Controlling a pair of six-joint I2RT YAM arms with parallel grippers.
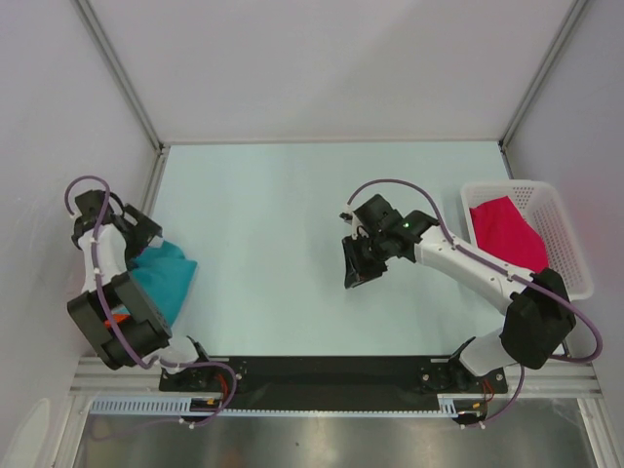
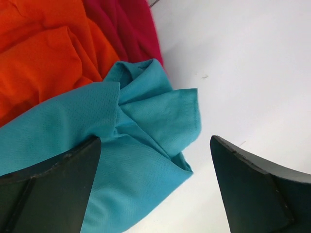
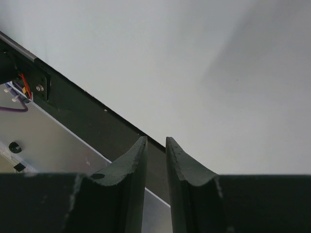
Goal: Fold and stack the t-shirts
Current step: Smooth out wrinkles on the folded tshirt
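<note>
A crumpled teal t-shirt (image 1: pixel 164 278) lies at the table's left edge, and my left gripper (image 1: pixel 144 234) hovers just over it, wide open. In the left wrist view the teal t-shirt (image 2: pixel 136 141) lies partly between the spread fingers (image 2: pixel 53 189) of that gripper (image 2: pixel 155 141), untouched by them. It rests on an orange t-shirt (image 2: pixel 43 58) and a dark red t-shirt (image 2: pixel 129 29). A magenta-pink t-shirt (image 1: pixel 507 234) lies bunched in the basket. My right gripper (image 1: pixel 357 271) hangs over the table's middle; in its own view the gripper (image 3: pixel 156 140) shows a narrow empty gap.
The white lattice basket (image 1: pixel 565 234) stands at the right edge of the table. A black base rail (image 3: pixel 87 109) runs along the near edge, below the right gripper. Grey walls close off the back and both sides.
</note>
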